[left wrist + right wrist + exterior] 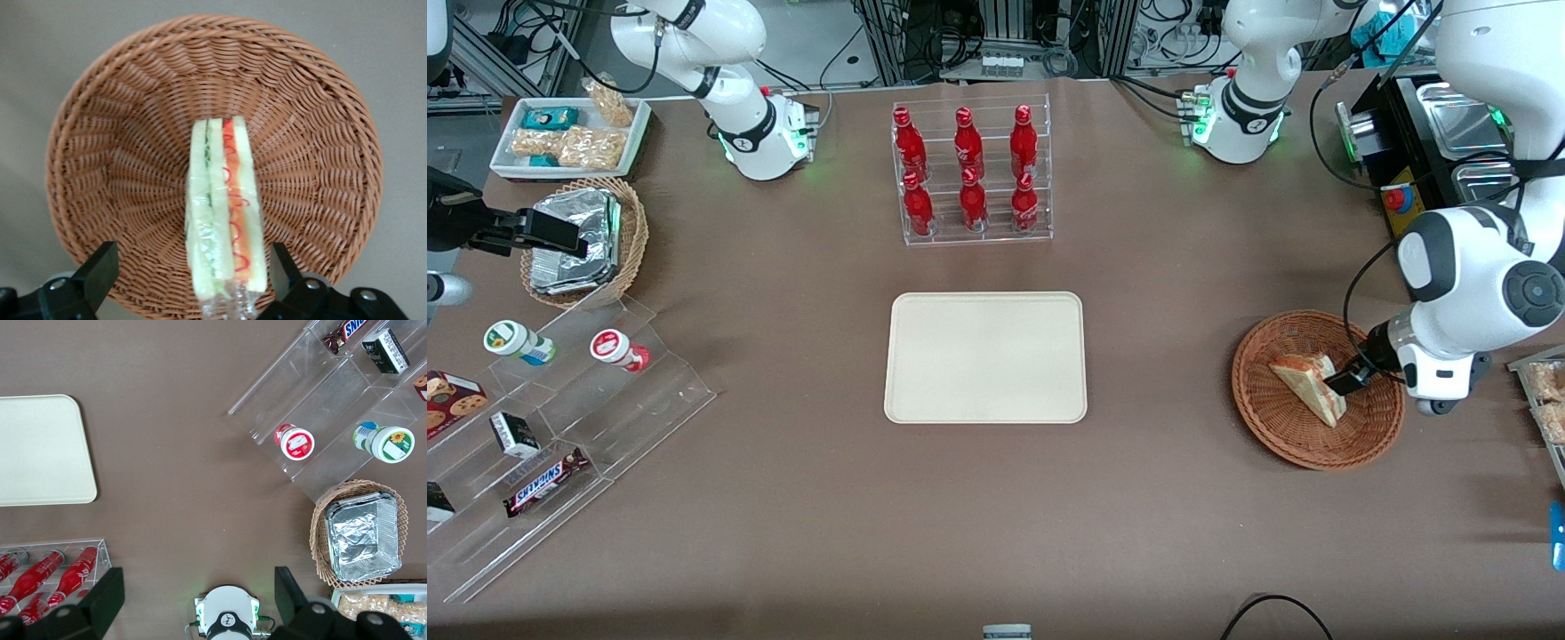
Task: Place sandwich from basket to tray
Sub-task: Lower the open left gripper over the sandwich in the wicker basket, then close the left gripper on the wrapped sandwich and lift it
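Observation:
The sandwich (1307, 384) (223, 207) stands on its edge in the reddish-brown wicker basket (1280, 444) (120, 133) toward the working arm's end of the table, with red and green filling along its cut edge and clear wrap around it. My gripper (1344, 380) (190, 267) is above the basket and open, one finger on each side of the sandwich. Neither finger (281, 261) is against the bread; both are still well above it. The cream tray (985, 356) (40, 450) lies at the table's middle with nothing on it.
A clear rack of red bottles (971, 173) stands farther from the front camera than the tray. Toward the parked arm's end are a tan basket of foil packs (583, 240), a white snack tray (569, 133) and a stepped acrylic stand (560, 400). Metal pans (1458, 116) sit at the working arm's end.

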`<action>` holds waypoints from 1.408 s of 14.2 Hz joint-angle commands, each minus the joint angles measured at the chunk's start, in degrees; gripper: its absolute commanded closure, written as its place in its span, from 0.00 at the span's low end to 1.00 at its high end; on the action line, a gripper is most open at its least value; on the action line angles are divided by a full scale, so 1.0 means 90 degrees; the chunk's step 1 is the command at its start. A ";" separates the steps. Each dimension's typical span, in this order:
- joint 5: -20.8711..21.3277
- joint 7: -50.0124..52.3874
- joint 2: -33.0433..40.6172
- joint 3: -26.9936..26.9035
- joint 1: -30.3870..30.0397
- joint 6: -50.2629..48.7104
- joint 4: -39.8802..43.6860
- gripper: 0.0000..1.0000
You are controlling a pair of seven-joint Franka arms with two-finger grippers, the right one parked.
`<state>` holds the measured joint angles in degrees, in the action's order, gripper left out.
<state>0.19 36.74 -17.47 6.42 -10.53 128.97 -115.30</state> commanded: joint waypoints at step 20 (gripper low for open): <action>0.0028 0.0176 -0.0315 -0.0010 0.0242 0.0075 0.0126 0.86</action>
<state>0.22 37.52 -22.40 6.38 -8.81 130.48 -114.31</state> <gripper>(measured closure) 0.797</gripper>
